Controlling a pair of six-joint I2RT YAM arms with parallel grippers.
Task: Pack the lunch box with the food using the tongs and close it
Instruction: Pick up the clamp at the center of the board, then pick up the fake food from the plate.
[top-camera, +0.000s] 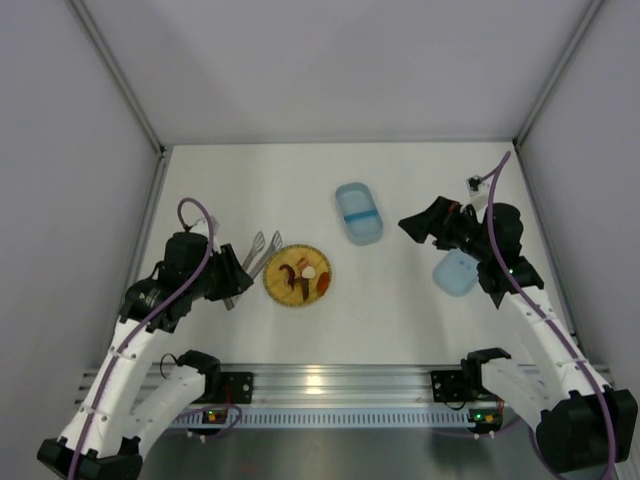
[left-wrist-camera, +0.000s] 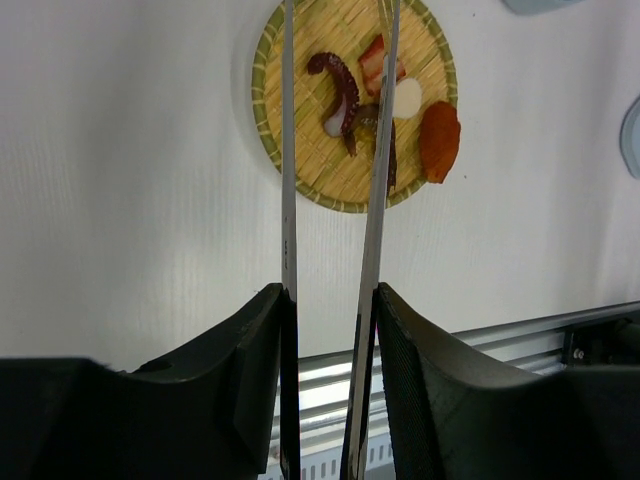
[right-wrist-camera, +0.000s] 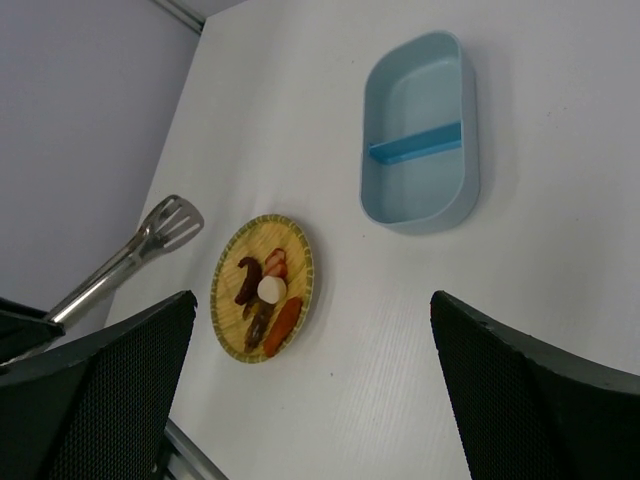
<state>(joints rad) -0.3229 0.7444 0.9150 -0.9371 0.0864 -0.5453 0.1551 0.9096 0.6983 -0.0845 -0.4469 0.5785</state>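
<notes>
Item one, the left gripper (top-camera: 228, 275), sitting at the left of the overhead view: its two black fingers (left-wrist-camera: 255, 370) are pressing in on the tongs (left-wrist-camera: 288, 200), partly closed around both thin pale arms near their joined end. The tongs are pointing up and to the right, and their flat slotted heads are lying just beside the upper left edge of the plate (top-camera: 297, 296); whether they are touching the table (top-camera: 400, 320) I cannot tell. Item two, the round yellow woven plate, resting a little left of centre and carrying the food (left-wrist-camera: 345, 95): a curled dark piece, a red-and-white piece, a white round piece, an orange-red piece and a darker strip, all lying close together. Item three, the lunch box (top-camera: 358, 213), a light-blue oval container, sitting above and to the right of the plate, well apart from it, with a darker blue divider running across its inside. Item four, the lid (top-camera: 455, 272), a pale blue rounded piece, lying on the table at the right of the overhead view, below and to the right of the box and partly tucked under the right arm. Item five, the right gripper (top-camera: 415, 225), hovering between box and lid, its fingers (right-wrist-camera: 540, 390) spreading wide apart and clasping nothing.
</notes>
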